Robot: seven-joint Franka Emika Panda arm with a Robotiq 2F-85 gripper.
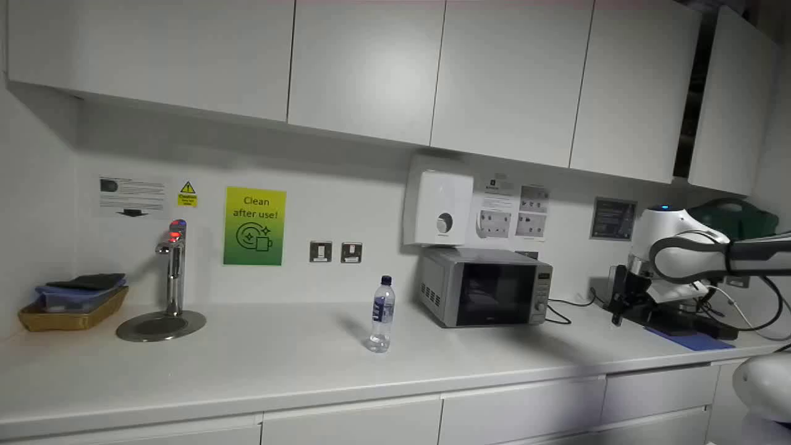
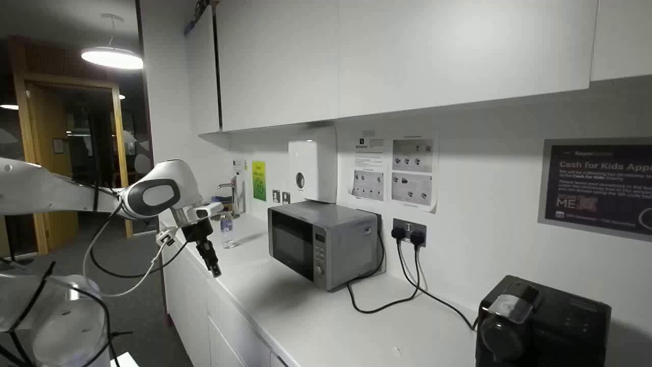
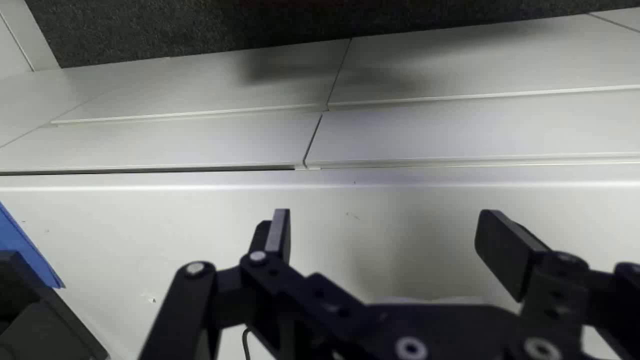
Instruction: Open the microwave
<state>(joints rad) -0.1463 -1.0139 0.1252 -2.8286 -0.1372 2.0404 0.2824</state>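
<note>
White flat worktop: clear plastic bottle, upright; shiny chrome tap; black boxy appliance.
White wall: yellow-green rectangular poster; white boxy dispenser.

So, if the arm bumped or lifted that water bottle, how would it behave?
The water bottle stands upright, tall and narrow, so a bump would probably tip it. Being round, it would then likely roll on the flat counter. It looks like thin clear plastic and might give if squeezed; I can't tell how full it is.
</note>
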